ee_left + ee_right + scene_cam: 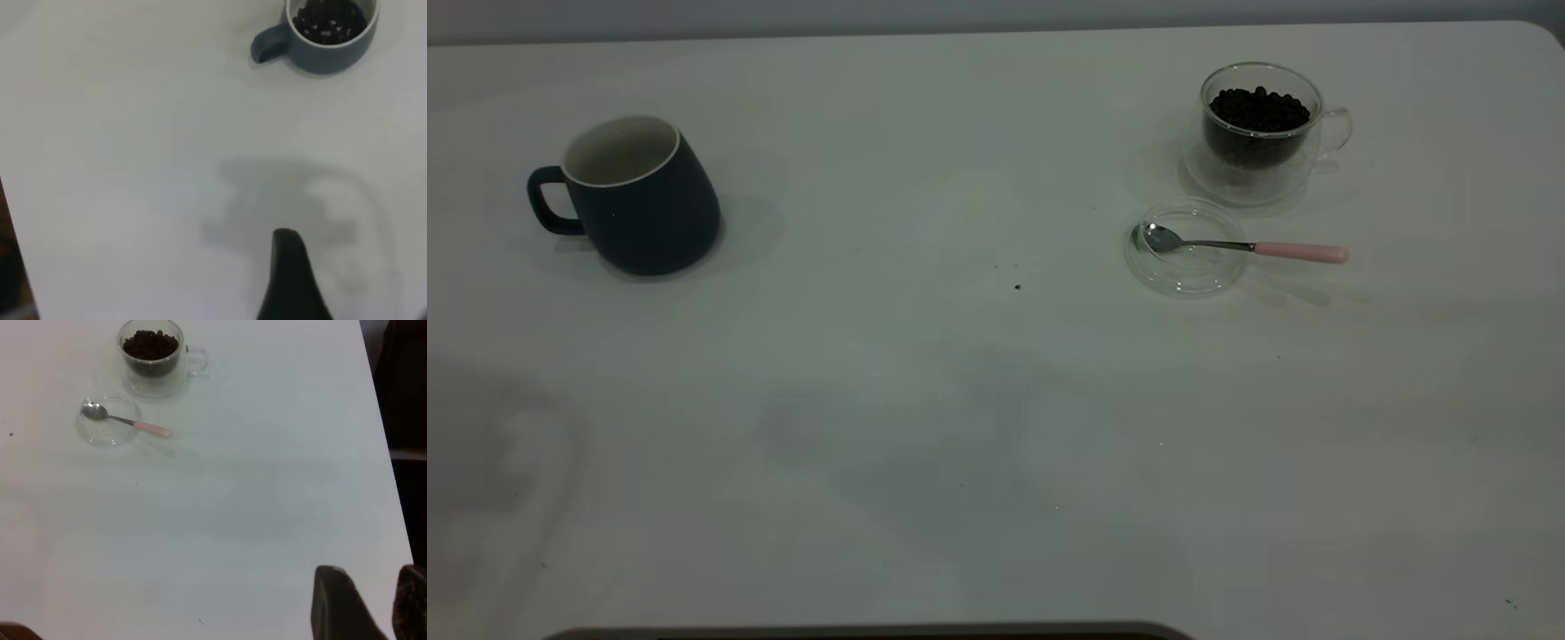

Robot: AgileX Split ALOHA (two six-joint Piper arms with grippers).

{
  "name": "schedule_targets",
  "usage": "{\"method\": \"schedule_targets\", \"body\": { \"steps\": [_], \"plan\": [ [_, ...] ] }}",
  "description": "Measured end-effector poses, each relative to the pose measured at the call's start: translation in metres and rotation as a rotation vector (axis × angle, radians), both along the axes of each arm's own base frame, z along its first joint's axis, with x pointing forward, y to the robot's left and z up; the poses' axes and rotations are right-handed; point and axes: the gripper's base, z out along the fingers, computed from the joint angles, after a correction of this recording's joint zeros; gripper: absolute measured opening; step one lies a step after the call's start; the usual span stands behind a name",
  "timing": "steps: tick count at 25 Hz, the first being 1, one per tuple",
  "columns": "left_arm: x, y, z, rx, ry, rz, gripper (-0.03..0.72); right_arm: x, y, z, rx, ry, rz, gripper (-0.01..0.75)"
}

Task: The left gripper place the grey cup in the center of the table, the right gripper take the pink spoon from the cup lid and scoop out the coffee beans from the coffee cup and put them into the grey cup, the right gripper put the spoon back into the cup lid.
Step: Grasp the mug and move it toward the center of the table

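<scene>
The grey cup [638,193] stands upright at the table's [978,418] far left, handle pointing left, its white inside looking empty. In the left wrist view the grey cup [327,33] shows dark beans inside. The coffee cup [1259,132], clear glass and full of coffee beans [1259,111], stands at the far right. Just in front of it the cup lid [1185,247] holds the pink spoon [1245,246], bowl in the lid and handle pointing right. The left gripper [353,280] hovers open over bare table, short of the mug. The right gripper [373,577] is partly open and empty near the table's right edge, far from the spoon [127,421].
A few dark specks [1017,286] lie near the table's middle. The table's right edge [390,453] runs close to the right gripper, with dark floor beyond. Neither arm shows in the exterior view.
</scene>
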Motion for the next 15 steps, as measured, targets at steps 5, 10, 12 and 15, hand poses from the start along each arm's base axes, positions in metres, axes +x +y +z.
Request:
{"method": "schedule_targets", "body": {
  "steps": [5, 10, 12, 15],
  "plan": [
    [0.062, 0.002, -0.040, 0.082, 0.134, -0.192, 0.569, 0.000, 0.000, 0.000, 0.000, 0.000, 0.000, 0.239],
    [0.109, 0.003, -0.089, 0.130, 0.252, -0.360, 0.569, 0.000, 0.000, 0.000, 0.000, 0.000, 0.000, 0.239],
    [0.124, 0.003, -0.104, 0.149, 0.268, -0.419, 0.569, 0.000, 0.000, 0.000, 0.000, 0.000, 0.000, 0.239],
    [0.140, 0.003, -0.126, 0.165, 0.292, -0.484, 0.569, 0.000, 0.000, 0.000, 0.000, 0.000, 0.000, 0.239]
  ]
}}
